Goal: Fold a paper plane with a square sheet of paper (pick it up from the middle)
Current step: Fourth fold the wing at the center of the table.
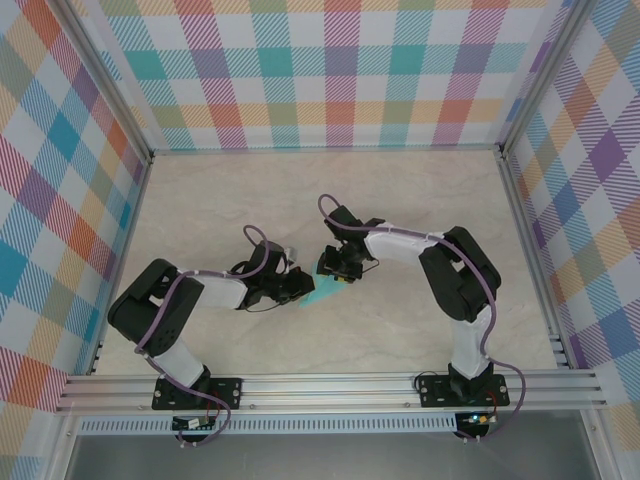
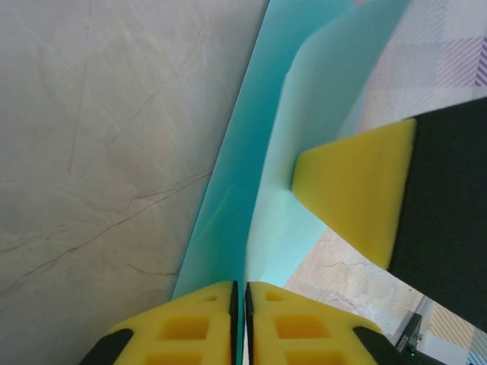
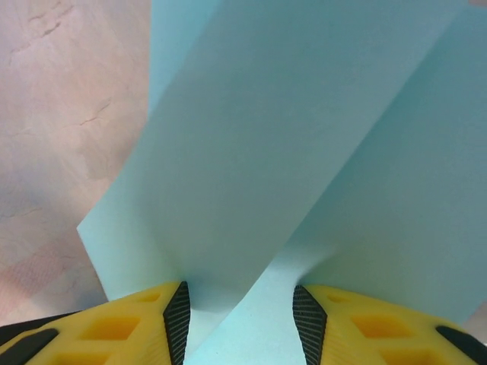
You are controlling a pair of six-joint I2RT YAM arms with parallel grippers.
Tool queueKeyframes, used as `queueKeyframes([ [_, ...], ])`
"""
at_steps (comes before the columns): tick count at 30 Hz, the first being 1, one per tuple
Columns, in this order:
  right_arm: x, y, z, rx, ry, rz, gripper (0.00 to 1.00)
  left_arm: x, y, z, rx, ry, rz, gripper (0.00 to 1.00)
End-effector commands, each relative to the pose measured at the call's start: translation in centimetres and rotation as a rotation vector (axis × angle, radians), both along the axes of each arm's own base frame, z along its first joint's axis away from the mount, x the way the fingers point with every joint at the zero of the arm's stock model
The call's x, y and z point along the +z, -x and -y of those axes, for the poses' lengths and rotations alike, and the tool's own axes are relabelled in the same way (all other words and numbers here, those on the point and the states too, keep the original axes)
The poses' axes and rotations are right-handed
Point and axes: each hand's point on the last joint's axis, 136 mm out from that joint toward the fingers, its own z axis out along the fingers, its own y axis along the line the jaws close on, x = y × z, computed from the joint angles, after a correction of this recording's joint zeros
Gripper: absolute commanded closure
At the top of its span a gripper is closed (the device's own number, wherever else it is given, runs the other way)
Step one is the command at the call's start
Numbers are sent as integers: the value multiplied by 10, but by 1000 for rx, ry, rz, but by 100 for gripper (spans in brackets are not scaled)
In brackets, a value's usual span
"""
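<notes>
**While two grippers meet at mid-table, folded turquoise paper stands between them**

Where the arms converge, the square sheet of paper is folded into upright creased flaps, its lower part touching the marbled table. In the left wrist view the left gripper has its jaws almost together, clamped on the sheet's thin edge. Just beside it, a yellow finger of the right gripper touches one flap. Seen from the right wrist, its jaws stand apart with a flap rising between them.
</notes>
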Motion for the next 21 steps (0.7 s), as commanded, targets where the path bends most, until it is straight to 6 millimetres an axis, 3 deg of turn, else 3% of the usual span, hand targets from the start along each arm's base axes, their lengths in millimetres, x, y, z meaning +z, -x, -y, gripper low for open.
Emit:
queueKeyframes([
  [1, -51, 27, 45, -48, 250, -134, 55, 13, -3, -11, 30, -5, 12, 82],
  [7, -59, 30, 49, -74, 283, -171, 55, 31, -3, -27, 75, -52, 75, 79],
  [12, -65, 34, 51, -96, 302, -206, 56, 43, -2, -18, 51, 15, 104, 80],
  [21, -69, 38, 53, -107, 319, -239, 57, 32, 1, -5, -4, 29, 65, 83],
])
